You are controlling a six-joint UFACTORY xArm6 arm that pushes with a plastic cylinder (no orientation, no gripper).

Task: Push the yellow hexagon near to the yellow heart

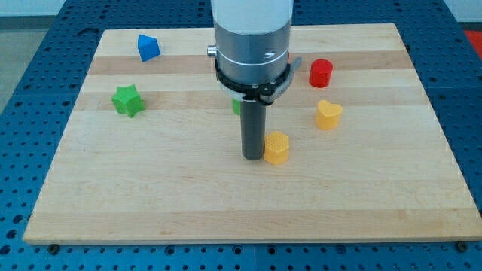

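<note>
my tip [251,156] touching yellow hexagon [276,147], yellow heart [328,114] near

The arm's pale body [252,38] runs out of the view's top edge, so only its lower section and the dark rod show. Behind the rod, a green block [236,106] peeks out at the rod's left side as a thin sliver, too little of it visible to tell its shape. The wooden surface [151,196] shows whole, but the blue perforated base [22,45] around it is cut off on every side of the view, and my tip [251,157] sits so close to the yellow hexagon [277,147] that contact cannot be made out.
</note>
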